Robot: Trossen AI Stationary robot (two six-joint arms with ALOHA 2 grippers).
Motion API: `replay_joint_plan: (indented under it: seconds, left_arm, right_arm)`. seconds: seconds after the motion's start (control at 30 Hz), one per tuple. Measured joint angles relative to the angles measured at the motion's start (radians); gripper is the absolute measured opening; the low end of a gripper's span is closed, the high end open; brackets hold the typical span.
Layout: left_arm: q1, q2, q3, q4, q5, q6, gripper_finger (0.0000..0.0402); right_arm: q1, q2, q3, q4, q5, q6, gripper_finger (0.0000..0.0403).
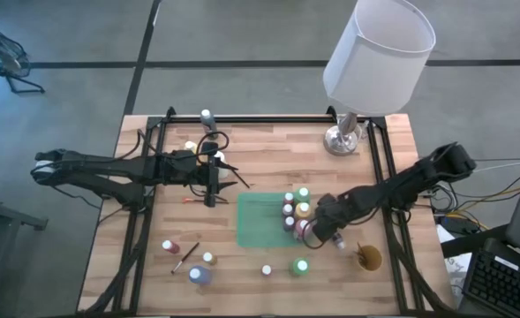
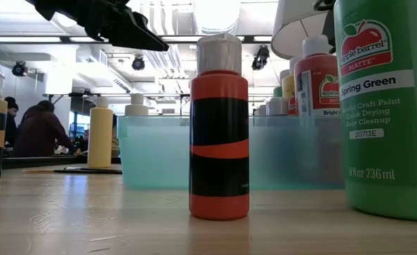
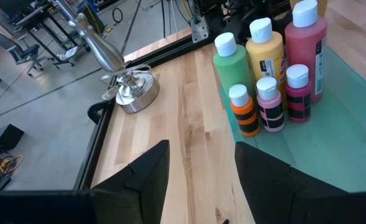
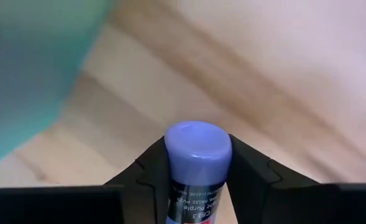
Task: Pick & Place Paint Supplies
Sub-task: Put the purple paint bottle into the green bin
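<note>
A green mat [image 1: 261, 221] carries a cluster of paint bottles [image 3: 266, 62] at its right edge, with a tan cup [image 1: 368, 258] well right of them. Just off the mat's right edge, the right gripper [image 4: 197, 165] pinches a purple-capped bottle [image 4: 197, 149] between both fingers. The left gripper [image 3: 198, 171] hangs with jaws apart and empty, left of the mat.

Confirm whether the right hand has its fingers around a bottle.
Yes: in the right wrist view, the right hand has a purple-capped bottle wedged between both its fingers.
</note>
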Motion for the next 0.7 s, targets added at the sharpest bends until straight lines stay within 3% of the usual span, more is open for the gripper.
replay_joint_plan:
  seconds: [0.2, 0.53, 0.7]
  left_arm:
    - [0.000, 0.000, 0.000, 0.000, 0.000, 0.000, 0.0188]
    - [0.000, 0.000, 0.000, 0.000, 0.000, 0.001, 0.0188]
    - [0.003, 0.000, 0.000, 0.000, -0.008, 0.087, 0.0188]
  right_arm:
    - [0.001, -0.076, -0.004, -0.119, 0.086, -0.002, 0.0112]
    - [0.003, -0.295, -0.002, -0.135, 0.236, -0.045, 0.0111]
    - [0.003, -0.391, -0.002, -0.130, 0.315, -0.092, 0.0113]
